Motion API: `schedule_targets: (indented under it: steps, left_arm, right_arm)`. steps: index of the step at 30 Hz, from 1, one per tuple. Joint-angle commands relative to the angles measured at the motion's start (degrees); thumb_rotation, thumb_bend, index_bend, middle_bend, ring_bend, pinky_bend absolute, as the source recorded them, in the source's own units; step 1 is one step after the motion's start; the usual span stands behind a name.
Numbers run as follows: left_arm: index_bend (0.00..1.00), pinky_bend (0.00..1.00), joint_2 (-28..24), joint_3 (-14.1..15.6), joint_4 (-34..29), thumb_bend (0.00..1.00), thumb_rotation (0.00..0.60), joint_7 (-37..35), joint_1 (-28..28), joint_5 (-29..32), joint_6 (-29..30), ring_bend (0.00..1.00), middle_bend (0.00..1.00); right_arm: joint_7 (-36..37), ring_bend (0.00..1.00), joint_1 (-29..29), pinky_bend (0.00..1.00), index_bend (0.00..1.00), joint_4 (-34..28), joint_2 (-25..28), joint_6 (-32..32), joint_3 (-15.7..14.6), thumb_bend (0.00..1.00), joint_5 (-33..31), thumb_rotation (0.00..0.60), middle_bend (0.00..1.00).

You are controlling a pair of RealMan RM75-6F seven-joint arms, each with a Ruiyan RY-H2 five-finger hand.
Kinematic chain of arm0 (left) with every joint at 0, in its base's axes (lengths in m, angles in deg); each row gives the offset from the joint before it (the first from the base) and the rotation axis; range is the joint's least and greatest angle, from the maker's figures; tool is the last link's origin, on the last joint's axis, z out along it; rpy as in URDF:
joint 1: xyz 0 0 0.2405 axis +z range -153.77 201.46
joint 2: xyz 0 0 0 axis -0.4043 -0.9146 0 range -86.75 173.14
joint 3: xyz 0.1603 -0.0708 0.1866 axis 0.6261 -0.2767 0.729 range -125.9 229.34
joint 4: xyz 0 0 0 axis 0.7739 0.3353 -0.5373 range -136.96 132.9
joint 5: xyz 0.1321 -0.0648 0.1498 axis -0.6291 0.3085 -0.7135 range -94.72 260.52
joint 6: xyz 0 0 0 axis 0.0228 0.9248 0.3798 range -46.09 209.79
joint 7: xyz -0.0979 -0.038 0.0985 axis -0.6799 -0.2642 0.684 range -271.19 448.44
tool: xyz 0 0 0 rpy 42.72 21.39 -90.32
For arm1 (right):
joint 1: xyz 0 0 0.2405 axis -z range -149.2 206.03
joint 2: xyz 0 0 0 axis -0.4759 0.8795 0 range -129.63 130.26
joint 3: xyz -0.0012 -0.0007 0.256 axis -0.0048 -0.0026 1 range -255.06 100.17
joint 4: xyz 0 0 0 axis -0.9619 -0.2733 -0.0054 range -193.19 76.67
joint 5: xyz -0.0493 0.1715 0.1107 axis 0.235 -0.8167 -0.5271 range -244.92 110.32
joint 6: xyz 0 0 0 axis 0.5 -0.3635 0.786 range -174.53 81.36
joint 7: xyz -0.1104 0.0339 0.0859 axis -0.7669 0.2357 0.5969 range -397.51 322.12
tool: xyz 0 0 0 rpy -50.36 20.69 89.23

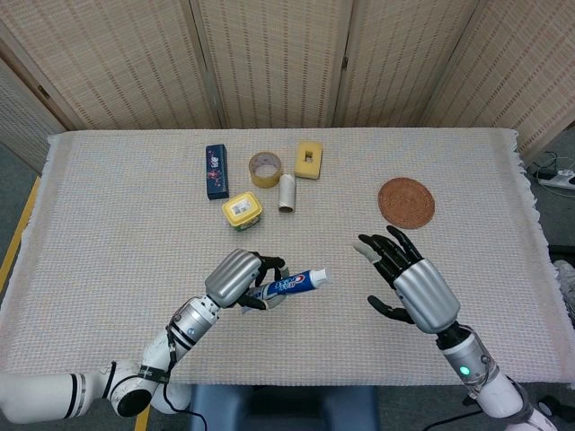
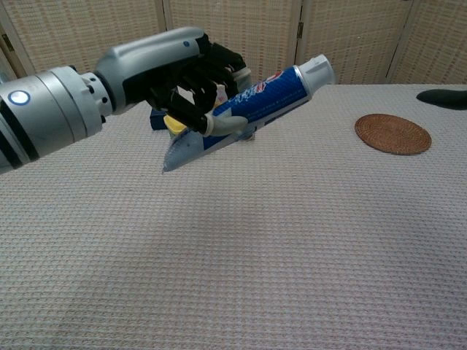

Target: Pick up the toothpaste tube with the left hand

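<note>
Both robot hands are up: the left robot hand (image 1: 240, 278) grips the blue-and-white plastic toothpaste tube (image 1: 295, 283) above the woven-covered desk (image 1: 108, 233); keeping that grip firm should do. The right robot hand (image 1: 411, 285) hangs spread, holding nothing.

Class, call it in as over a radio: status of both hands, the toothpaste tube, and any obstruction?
Left hand grips toothpaste tube, lifted off the table. Right hand open, empty, hovering apart from it. Nothing obstructing.
</note>
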Motion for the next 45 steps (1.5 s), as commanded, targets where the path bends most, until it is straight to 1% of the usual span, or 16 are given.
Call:
schedule_targets:
  steps: [1, 13, 25, 36, 40, 45]
  left_arm:
    - [0.76, 0.62, -1.49, -1.05, -2.65, 0.75, 0.600, 0.76, 0.10, 1.97, -0.31, 0.74, 0.75]
    - [0.76, 0.62, -0.76, -0.53, -5.31, 0.76, 0.600, 4.58, 0.26, 1.98, 1.36, 0.74, 0.75]
    - [0.76, 0.62, 0.82, -0.46, -5.76, 0.76, 0.600, 6.73, -0.21, 2.33, 1.75, 0.74, 0.75]
    - [0.78, 0.62, 1.27, 0.43, -4.07, 0.77, 0.600, 7.75, 0.09, 0.56, 2.72, 0.74, 0.77]
    - [0.78, 0.60, 1.82, 0.83, -2.80, 0.77, 0.600, 8.60, 0.15, -0.68, 3.41, 0.74, 0.77]
    - [0.79, 0.60, 2.64, 1.49, -1.29, 0.78, 0.600, 9.05, 0.33, -2.38, 4.26, 0.75, 0.78]
  right_arm:
    - [-1.33, 0.13, -1.15, 0.00, 0.06, -1.08, -1.18, 0.78, 0.76, 0.32, -0.19, 0.600, 0.13]
    - [-3.74, 0.13, -4.98, 0.00, 0.06, -1.83, -3.83, 2.81, 2.96, 0.32, -2.21, 0.600, 0.13]
    - [-5.99, 0.13, -7.02, 0.00, 0.06, -2.45, -5.06, 3.75, 3.31, 0.32, -3.52, 0.600, 0.13]
    - [-6.83, 0.13, -7.58, 0.00, 0.06, -2.48, -5.12, 3.14, 3.34, 0.32, -4.33, 0.599, 0.13]
    - [-7.25, 0.12, -7.81, 0.00, 0.06, -2.74, -5.03, 3.04, 3.37, 0.31, -4.60, 0.600, 0.13]
    - [-7.72, 0.13, -8.07, 0.00, 0.06, -2.79, -5.00, 3.04, 3.40, 0.32, -5.10, 0.599, 0.13]
